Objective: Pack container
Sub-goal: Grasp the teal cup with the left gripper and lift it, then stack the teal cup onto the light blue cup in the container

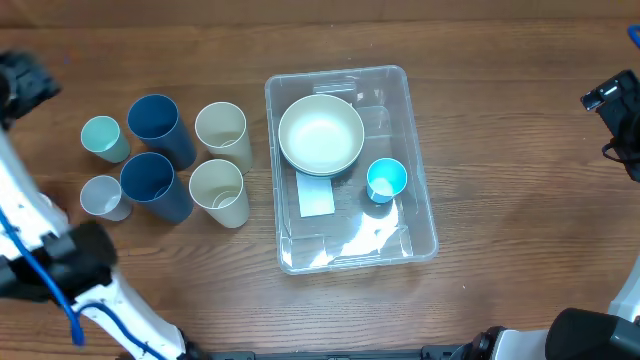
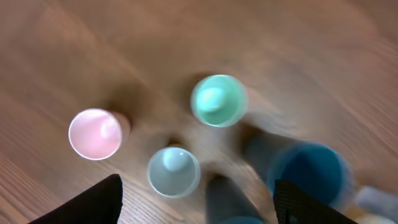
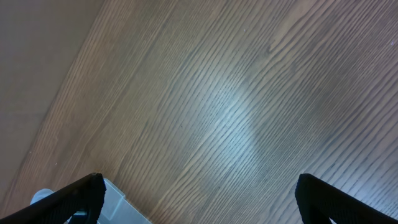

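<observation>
The clear container (image 1: pixel 392 115) stands mid-table with a white label (image 1: pixel 316 196) on its bottom. It holds a cream bowl (image 1: pixel 320 134) and a small light-blue cup (image 1: pixel 386 180). My left gripper (image 1: pixel 22 82) is at the far left. In the left wrist view it (image 2: pixel 199 208) is open and empty above the small cups. My right gripper (image 1: pixel 615 108) is at the far right. In the right wrist view it (image 3: pixel 199 199) is open and empty over bare table, with a corner of the container (image 3: pixel 118 206) at its left finger.
Left of the container stand two dark blue cups (image 1: pixel 160 128) (image 1: pixel 155 185), two cream cups (image 1: pixel 222 132) (image 1: pixel 219 192), a teal cup (image 1: pixel 103 138) and a grey-white cup (image 1: pixel 103 197). The left wrist view also shows a pink cup (image 2: pixel 94 134).
</observation>
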